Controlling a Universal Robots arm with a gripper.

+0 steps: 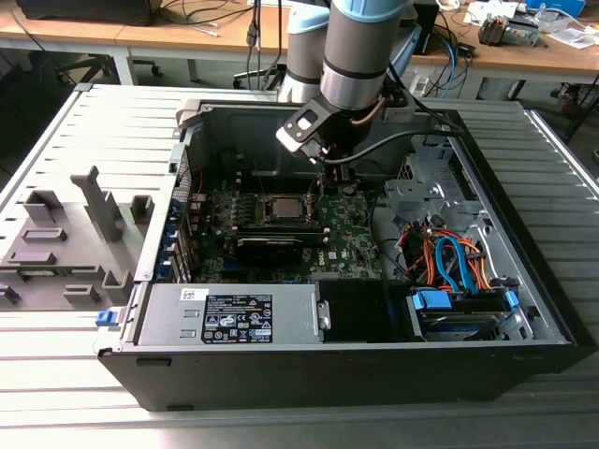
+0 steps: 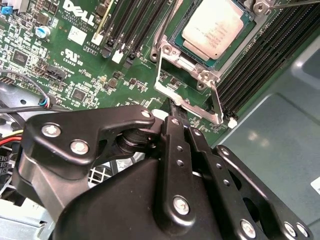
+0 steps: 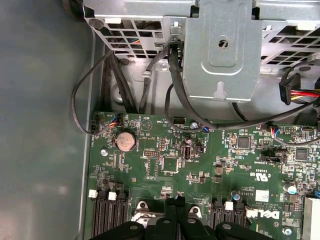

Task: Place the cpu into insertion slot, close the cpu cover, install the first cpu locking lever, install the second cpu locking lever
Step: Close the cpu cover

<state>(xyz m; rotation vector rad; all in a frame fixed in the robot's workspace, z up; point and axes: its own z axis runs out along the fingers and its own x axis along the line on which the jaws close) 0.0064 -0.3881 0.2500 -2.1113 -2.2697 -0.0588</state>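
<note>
The cpu (image 2: 215, 27) lies flat in its socket on the green motherboard (image 2: 90, 75), its silver-grey top facing up. It shows in the exterior view as a small square (image 1: 284, 208) in the middle of the open computer case. The silvery cpu cover (image 2: 200, 75) stands open beside it, with the chip's top uncovered. My gripper (image 2: 173, 111) is shut, its black fingertips together just off the corner of the socket frame, right above the board. The same tips (image 3: 175, 202) hover over the board in the first wrist view. In the exterior view my gripper (image 1: 323, 182) hangs just to the right of the socket.
Black memory slots (image 2: 260, 60) flank the socket. A long black card (image 1: 270, 245) lies in front of it, with a grey power supply (image 1: 229, 318) nearer still. A drive cage with orange and blue cables (image 1: 449, 262) fills the case's right. Black cables (image 3: 115, 85) and a metal bracket (image 3: 222, 45) border the board.
</note>
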